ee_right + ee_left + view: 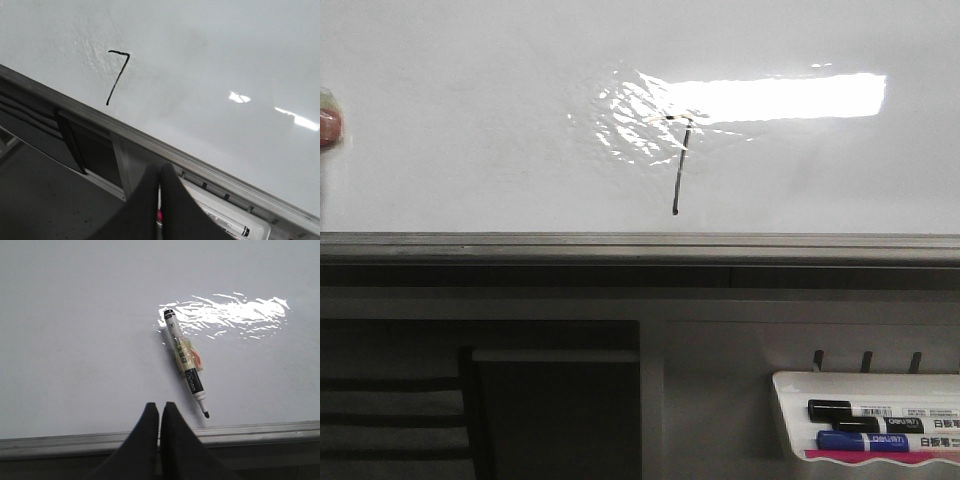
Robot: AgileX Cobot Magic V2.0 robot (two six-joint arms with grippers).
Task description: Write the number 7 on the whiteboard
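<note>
The number 7 (680,165) is drawn in thin black marker on the glossy whiteboard (470,120), beside a patch of glare. It also shows in the right wrist view (118,76), above the board's grey frame (90,112). A black marker pen (186,362) with tape round its barrel lies uncapped on the whiteboard (75,340) in the left wrist view. My left gripper (160,407) is shut and empty, near the frame, a short way from the pen's tip. My right gripper (160,170) is shut and empty, below the frame. Neither gripper shows in the front view.
A white marker tray (790,400) holding two black markers (860,410) and a blue marker (865,441) hangs below the board's frame (640,245) at the right. It also shows in the right wrist view (265,230). A reddish object (326,125) sits at the far left edge.
</note>
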